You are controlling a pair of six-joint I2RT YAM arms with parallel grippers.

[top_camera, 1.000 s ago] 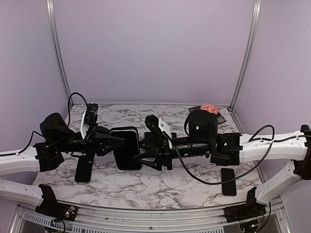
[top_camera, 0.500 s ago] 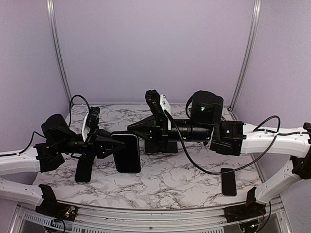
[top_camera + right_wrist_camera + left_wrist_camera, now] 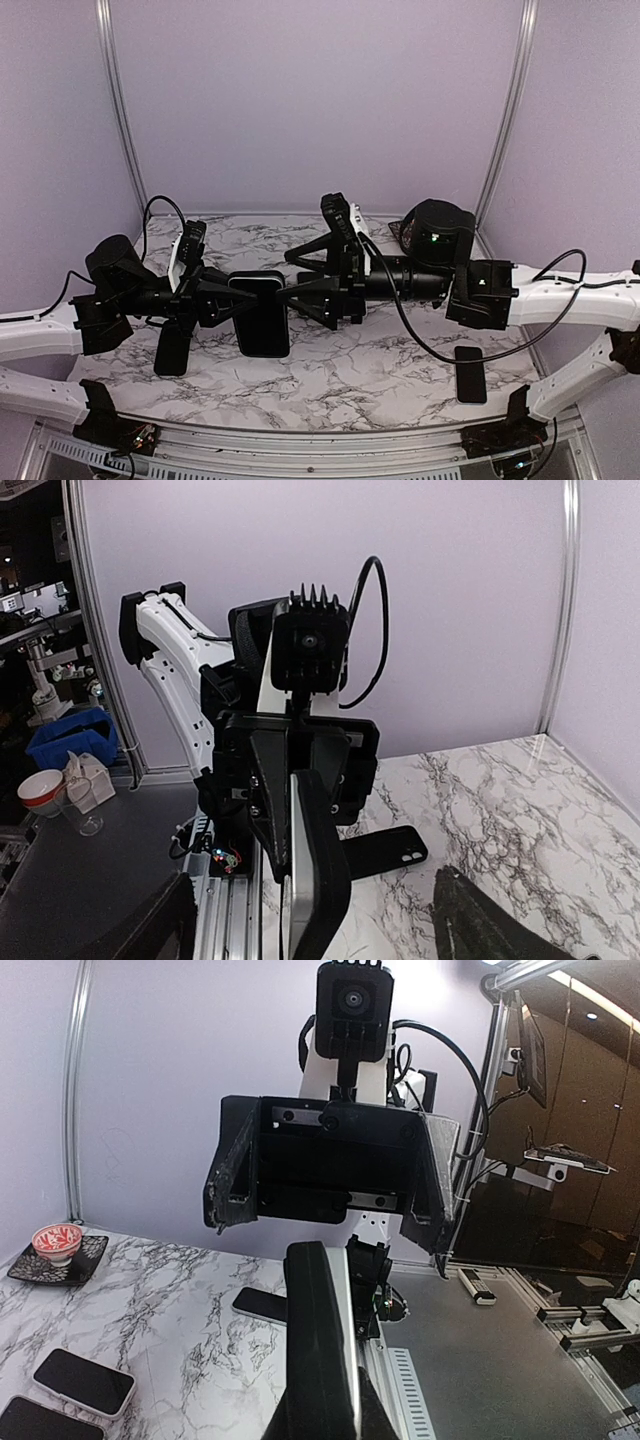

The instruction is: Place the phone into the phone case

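My left gripper (image 3: 240, 300) is shut on the phone (image 3: 262, 315) and holds it above the table, with the dark screen facing the top camera. In the left wrist view the phone (image 3: 320, 1340) shows edge-on, a black case along its back and a silver side showing. My right gripper (image 3: 286, 276) is wide open and empty, just right of the phone and not touching it. It faces the left wrist camera (image 3: 328, 1185). In the right wrist view its fingers (image 3: 485, 920) stand far apart on either side of the phone (image 3: 318, 880).
A black case (image 3: 172, 347) lies on the marble table under the left arm and shows in the right wrist view (image 3: 385, 848). A dark phone (image 3: 470, 373) lies front right. A red bowl (image 3: 430, 222) on a saucer stands back right. More phones (image 3: 85, 1380) lie nearby.
My right gripper has left the phone's right edge, risen and opened wide. My left gripper still holds the phone in nearly the same place.
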